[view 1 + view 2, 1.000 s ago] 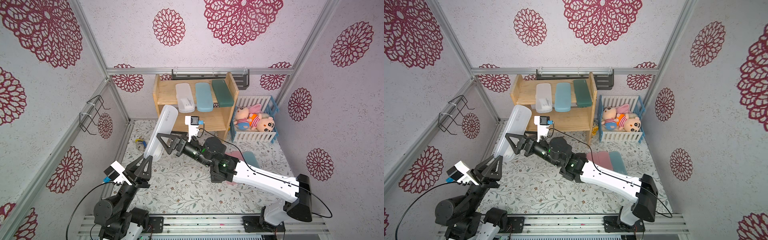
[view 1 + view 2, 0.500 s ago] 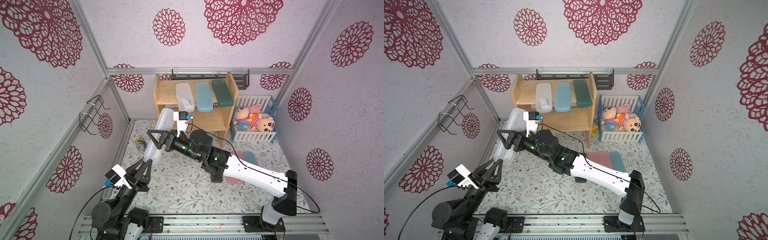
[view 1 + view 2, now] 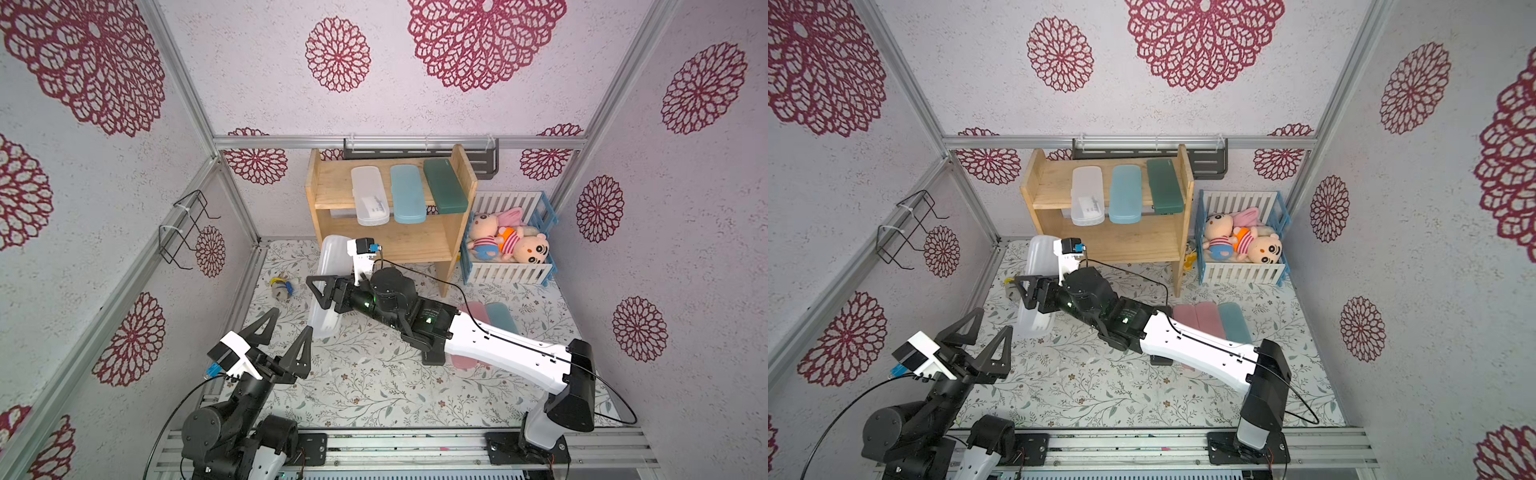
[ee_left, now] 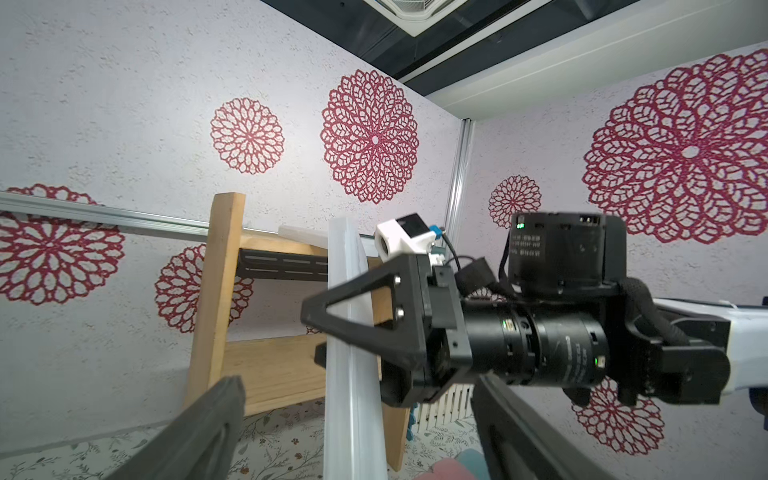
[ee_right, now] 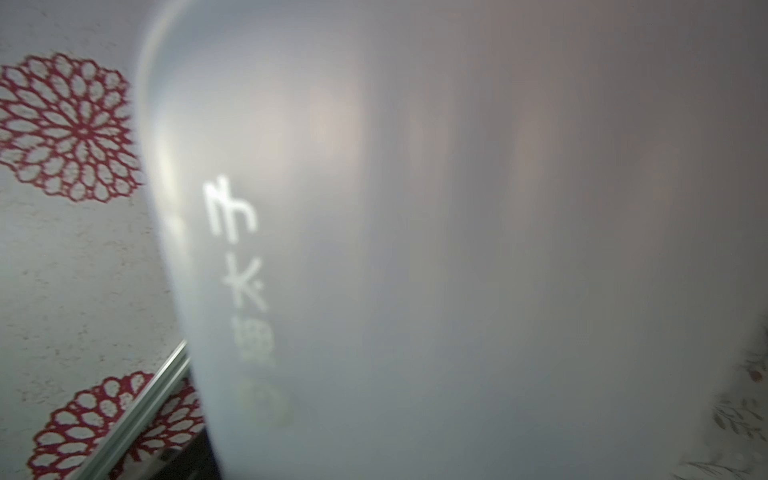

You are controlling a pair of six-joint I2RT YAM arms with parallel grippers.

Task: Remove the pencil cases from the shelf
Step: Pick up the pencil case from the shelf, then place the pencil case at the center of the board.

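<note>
Right arm: reaches high from its base above the floral mat (image 3: 365,386), forearm near level.
Right gripper (image 3: 326,299): jaws wide on the frosted white case (image 3: 329,259), a finger on each broad face, about mid-length.
Held case, axis: long axis near upright; upper end above the right gripper, lower end below it.
Left arm: folded close to its base, fingers pointing up.
Left gripper (image 3: 289,328): jaws spread wide, empty; the held case's lower end is just beyond its fingertips.
Shelf (image 3: 328,195): beyond the right gripper; its top tier bears a second frosted case (image 3: 370,195), a light blue case (image 3: 407,193) and a dark green case (image 3: 442,187), side by side, near ends overhanging.
Under right forearm: two pink cases (image 3: 1183,318) and another blue case (image 3: 1235,326), flat.
Left wrist view only: held case edge-on between the right fingers (image 4: 353,307).
Right wrist view only: its blurred broad face with pale print.
Held case, lower end: clear of the mat.
</note>
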